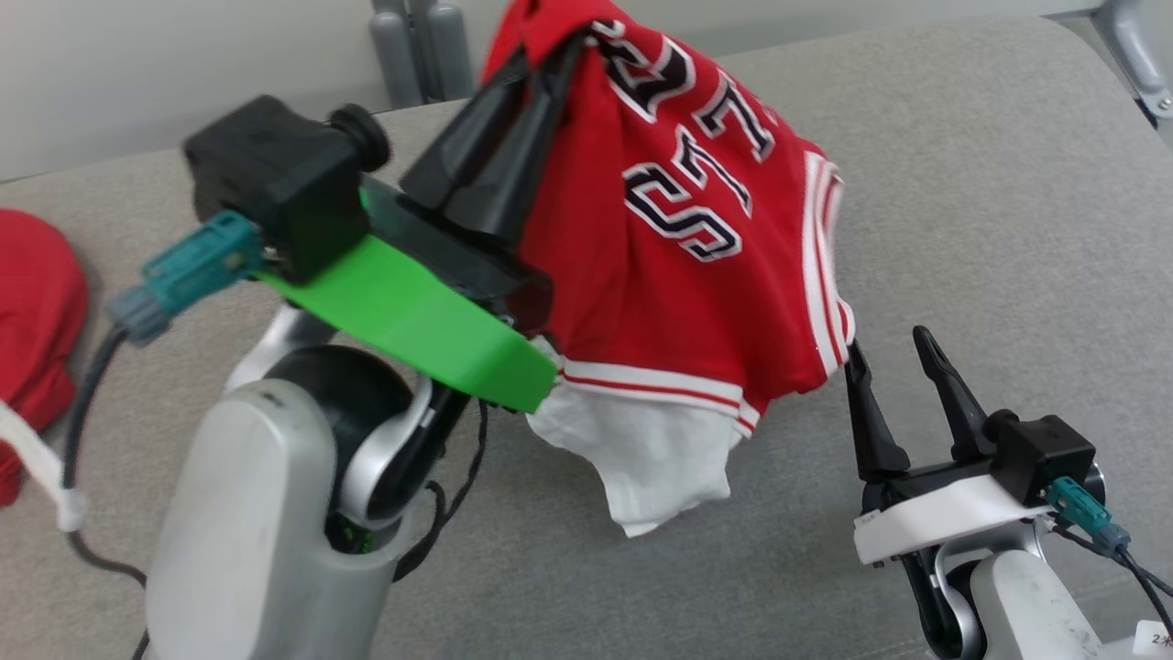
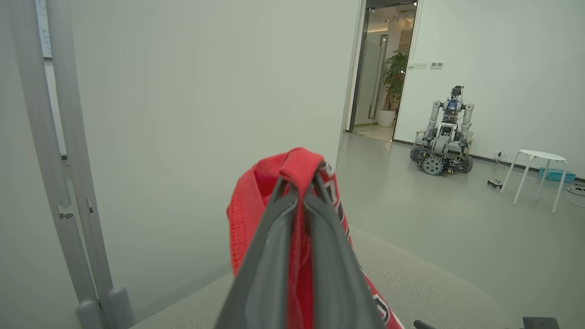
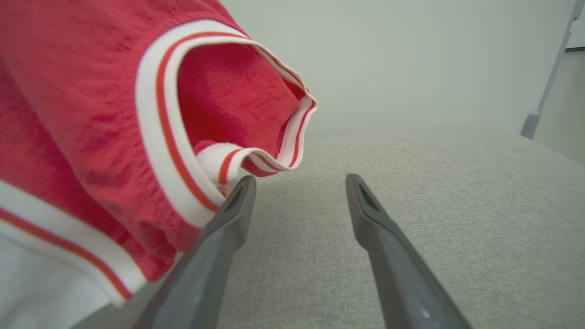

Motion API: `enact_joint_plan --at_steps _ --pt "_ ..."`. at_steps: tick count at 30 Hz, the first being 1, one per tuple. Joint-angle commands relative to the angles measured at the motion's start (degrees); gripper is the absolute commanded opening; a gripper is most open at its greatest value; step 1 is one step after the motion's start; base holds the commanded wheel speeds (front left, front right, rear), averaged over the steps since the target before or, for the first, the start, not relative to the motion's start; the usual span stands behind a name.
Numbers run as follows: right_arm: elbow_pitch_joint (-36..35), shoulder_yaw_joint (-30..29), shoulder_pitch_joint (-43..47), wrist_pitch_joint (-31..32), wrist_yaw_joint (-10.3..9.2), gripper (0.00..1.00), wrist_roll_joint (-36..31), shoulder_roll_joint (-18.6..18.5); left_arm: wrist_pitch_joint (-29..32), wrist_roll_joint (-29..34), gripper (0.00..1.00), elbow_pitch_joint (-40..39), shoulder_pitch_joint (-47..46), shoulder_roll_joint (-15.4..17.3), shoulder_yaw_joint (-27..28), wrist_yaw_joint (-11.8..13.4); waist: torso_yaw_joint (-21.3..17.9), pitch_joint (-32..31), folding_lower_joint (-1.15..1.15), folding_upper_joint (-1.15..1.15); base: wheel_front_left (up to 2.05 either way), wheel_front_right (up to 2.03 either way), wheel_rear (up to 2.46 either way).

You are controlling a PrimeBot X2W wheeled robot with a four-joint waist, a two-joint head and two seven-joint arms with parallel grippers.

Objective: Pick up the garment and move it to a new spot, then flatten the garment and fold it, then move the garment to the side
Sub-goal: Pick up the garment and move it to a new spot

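Grey fabric surface (image 1: pixel 990 165) underlies all. Red garment (image 1: pixel 696 275) hangs at centre. My left gripper (image 1: pixel 561 55), at 11 o'clock, is clamped tight on its top fold. My right gripper (image 1: pixel 889 348), at 4 o'clock, gapes empty, just beside the hem.

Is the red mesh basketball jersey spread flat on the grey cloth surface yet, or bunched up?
Bunched, not flat: the jersey hangs in folds from the shut left pincer, which pinches its top edge.
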Motion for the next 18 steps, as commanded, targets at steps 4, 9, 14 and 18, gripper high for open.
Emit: enact_joint_plan --at_steps 4,9,14,18 --pt "0.2 0.2 -1.2 -0.2 0.02 1.00 0.6 0.6 -1.9 1.7 0.00 6.4 0.7 -0.1 -3.4 2.6 -7.1 3.0 0.00 -0.01 0.00 0.00 0.00" --pt "0.5 0.3 -1.3 -0.2 0.02 1.00 0.9 0.9 -8.0 5.9 0.00 23.8 2.5 1.1 -3.2 5.4 -9.9 3.7 0.00 -0.01 0.00 0.00 0.00" --pt "0.7 0.3 -1.2 -0.2 0.02 1.00 0.9 0.9 -17.5 8.6 0.00 41.9 3.1 2.3 -2.4 6.5 -11.1 4.0 0.00 -0.01 0.00 0.00 0.00" --pt "0.7 0.2 -0.6 -0.2 0.02 1.00 0.2 1.0 -26.8 8.9 0.82 52.5 2.1 2.0 -2.2 5.3 -10.3 3.4 0.00 -0.01 0.00 0.00 0.00"
